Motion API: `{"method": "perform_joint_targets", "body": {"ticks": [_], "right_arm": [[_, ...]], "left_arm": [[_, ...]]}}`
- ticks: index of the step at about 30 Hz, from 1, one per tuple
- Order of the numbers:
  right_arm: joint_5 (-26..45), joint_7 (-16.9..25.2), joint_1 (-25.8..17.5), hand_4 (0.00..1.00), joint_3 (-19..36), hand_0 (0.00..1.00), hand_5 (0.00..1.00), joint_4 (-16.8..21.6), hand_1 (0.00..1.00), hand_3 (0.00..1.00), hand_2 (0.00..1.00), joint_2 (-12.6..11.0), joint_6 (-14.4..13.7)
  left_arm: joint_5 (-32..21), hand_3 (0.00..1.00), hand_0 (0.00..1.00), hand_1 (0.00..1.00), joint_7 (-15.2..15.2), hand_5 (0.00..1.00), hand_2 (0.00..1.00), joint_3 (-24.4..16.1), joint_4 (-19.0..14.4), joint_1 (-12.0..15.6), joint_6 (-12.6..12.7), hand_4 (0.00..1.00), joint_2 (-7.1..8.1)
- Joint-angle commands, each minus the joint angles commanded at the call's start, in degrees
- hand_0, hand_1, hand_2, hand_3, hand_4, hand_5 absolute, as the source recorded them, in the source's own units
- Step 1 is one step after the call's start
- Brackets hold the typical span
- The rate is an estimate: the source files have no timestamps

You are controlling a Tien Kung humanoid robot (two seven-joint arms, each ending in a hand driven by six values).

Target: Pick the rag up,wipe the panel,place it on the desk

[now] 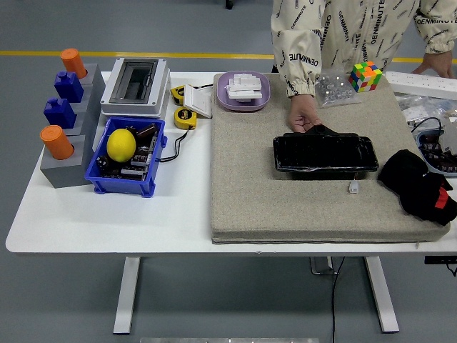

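Person's hand (304, 118) at black panel's (325, 153) far edge, on mat (250, 186).

The panel (325, 153) lies on the mat (250, 186), bin (126, 161) to its left, rag (418, 184) to its right

Person (343, 36) wears a cream jacket — black lettering, elastic cuffs.

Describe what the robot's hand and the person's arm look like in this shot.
No robot hand shows; the rag lies at the mat's right edge: a black, rounded shape with a small red patch. No robot arm is in view. The person's sleeve is cream with black lettering printed all over and a gathered cuff above the hand.
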Motion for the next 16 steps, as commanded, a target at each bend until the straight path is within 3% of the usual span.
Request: {"method": "perform_joint_targets", "body": {"ticks": [16], "right_arm": [[0.8,0.0,-0.2,0.998,0.1,0.802,0.844,0.5,0.771,0.791,0.832,-0.7,-0.6]], "left_arm": [[-0.5,0.560,0.610,0.641,0.0,0.438,0.653,1.9,-0.1,-0.4,0.0,0.626,0.75]]}}
